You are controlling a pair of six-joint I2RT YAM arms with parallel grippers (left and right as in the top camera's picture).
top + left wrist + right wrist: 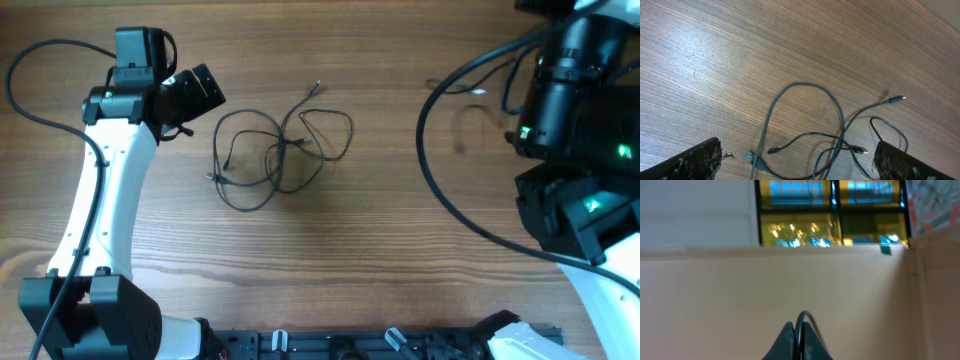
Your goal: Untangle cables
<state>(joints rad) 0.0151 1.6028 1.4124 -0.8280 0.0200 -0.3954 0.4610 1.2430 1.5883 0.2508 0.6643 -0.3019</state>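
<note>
Cables (pixel 282 150) looped beneath open left gripper (pixel 797 161); right gripper (pixel 797 328) level, pinching cable (pixel 804 314).

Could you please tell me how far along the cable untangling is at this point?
Done: one thin cord seems separated, pinched in the shut right fingers, held aloft. In hand: the open left fingers hover by the tangled cables. Left: those loops cross one another in one heap on the wooden table, connectors mixed in.
</note>
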